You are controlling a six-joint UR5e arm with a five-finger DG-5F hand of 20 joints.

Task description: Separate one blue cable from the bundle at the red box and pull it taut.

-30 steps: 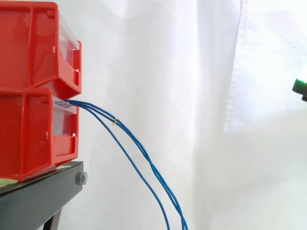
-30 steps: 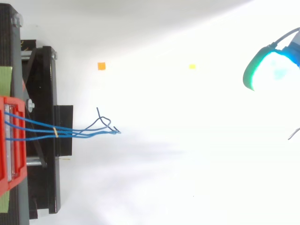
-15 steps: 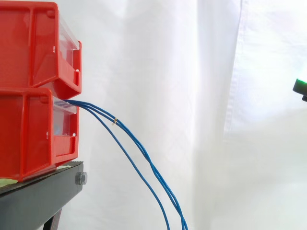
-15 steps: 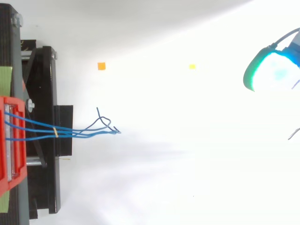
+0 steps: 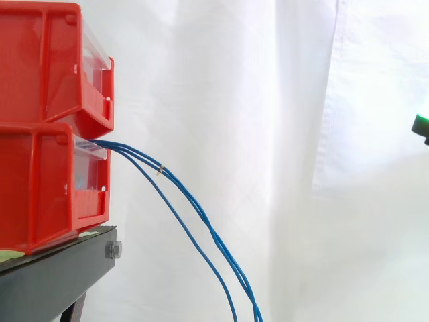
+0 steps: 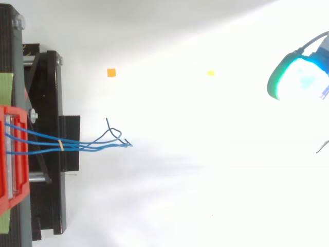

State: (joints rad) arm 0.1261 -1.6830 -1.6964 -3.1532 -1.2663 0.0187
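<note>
Almost nothing has moved in the last second: the hand [image 5: 421,125] shows its green-glowing tip a shade lower at the right edge of the side view, and the blue cables [image 5: 194,208] hang just as they did. Farthest to the left of the hand, the upper red bin [image 5: 40,67] sits stacked on the lower red bin [image 5: 40,188], both on the black stand [image 5: 53,275]. The cables leave the top of the lower bin bunched together, with a thin yellow band [image 6: 60,145] round them just outside it. They then droop slack down past the stand, in front of the white curtain [image 5: 234,100]. From above, their loose ends splay and curl. Behind them lies a small orange marker [image 6: 111,72], and further right a yellow marker [image 6: 210,73]. The hand is well apart from the cables, touching none of them. Whether it is spread or curled, I cannot tell.
</note>
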